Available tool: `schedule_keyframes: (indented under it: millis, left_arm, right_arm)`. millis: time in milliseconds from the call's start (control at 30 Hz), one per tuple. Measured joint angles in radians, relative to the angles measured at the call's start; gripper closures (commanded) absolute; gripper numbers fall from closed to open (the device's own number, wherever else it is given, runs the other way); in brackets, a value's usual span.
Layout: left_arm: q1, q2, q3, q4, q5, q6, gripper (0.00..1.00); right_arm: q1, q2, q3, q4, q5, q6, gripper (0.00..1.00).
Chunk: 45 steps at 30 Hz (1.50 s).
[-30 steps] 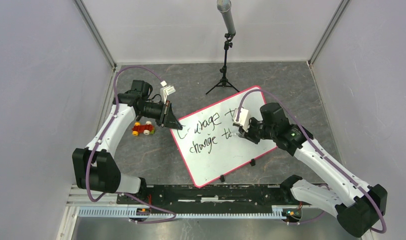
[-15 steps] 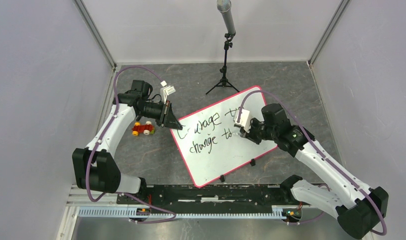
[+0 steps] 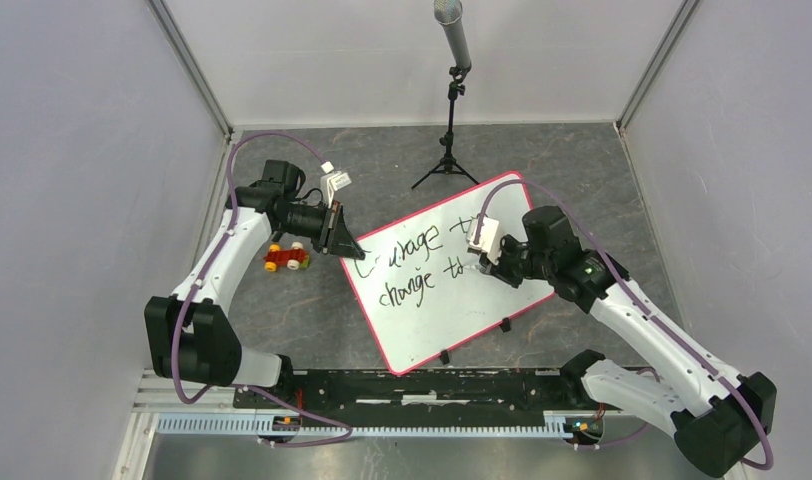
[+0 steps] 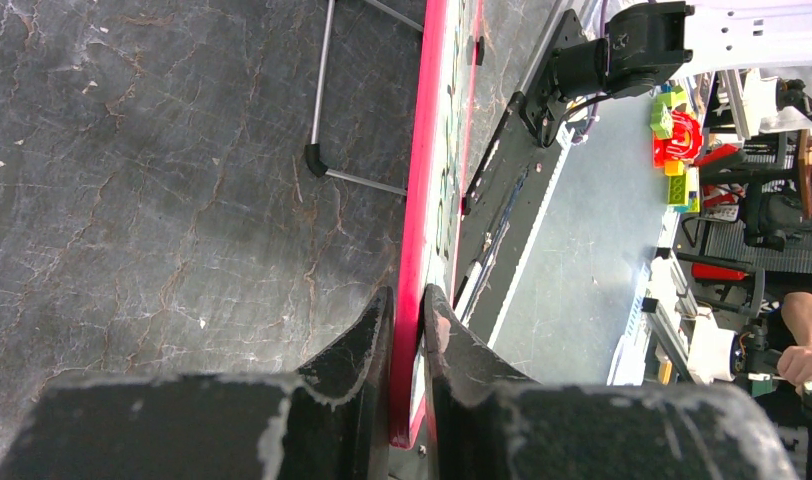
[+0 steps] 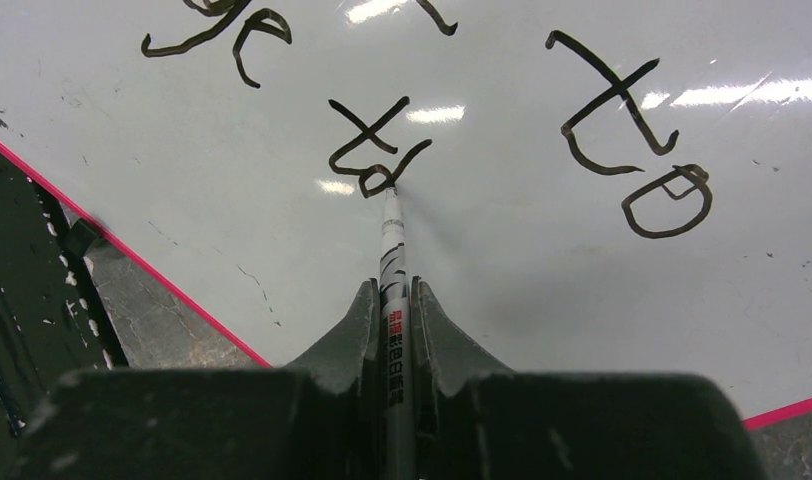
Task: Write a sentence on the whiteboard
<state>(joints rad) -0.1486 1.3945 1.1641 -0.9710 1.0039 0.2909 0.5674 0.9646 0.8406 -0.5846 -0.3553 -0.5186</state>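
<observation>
Whiteboard [image 3: 432,325] clamped by left gripper [image 4: 407,297], marker [image 5: 393,250] pinched by right gripper [image 5: 393,292], tip on sentence [image 3: 410,247]

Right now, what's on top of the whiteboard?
The whiteboard carries two lines of black handwriting, and the marker in the right claw touches the lower line's last letter. From above, that claw covers both line ends.

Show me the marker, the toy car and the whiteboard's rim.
marker [image 5: 394,230]: right wrist view, on its white barrel near the tip.
toy car [image 3: 286,259]: top view, on its middle.
whiteboard [image 4: 414,250]: left wrist view, on its pink rim.
</observation>
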Motion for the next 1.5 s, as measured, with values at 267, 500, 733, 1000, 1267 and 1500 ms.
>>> schedule_keyframes:
  millis: [267,500,733,1000,1267,1500]
  left_arm:
    - [0.0,0.0,0.0,0.0,0.0,0.0,0.98]
    - [0.0,0.0,0.0,0.0,0.0,0.0,0.98]
    - [0.0,0.002,0.001,0.0,0.0,0.0,0.98]
    - [-0.001,0.002,0.001,0.0,0.0,0.0,0.97]
    - [-0.001,0.002,0.001,0.0,0.0,0.0,0.98]
    - [-0.002,0.002,0.001,-0.001,0.0,0.0,0.98]
  right_arm:
    - [0.0,0.014,0.016,0.004,0.003,0.002,1.0]
    - [-0.001,0.013,0.019,0.004,0.023,-0.002,1.0]
    - [-0.008,0.004,0.02,0.003,0.042,-0.006,1.0]
    - [-0.012,-0.018,-0.01,-0.007,0.019,-0.023,1.0]
    - [-0.012,-0.029,-0.025,-0.04,-0.005,-0.036,1.0]
    - [-0.013,-0.03,0.027,-0.077,0.001,-0.036,1.0]
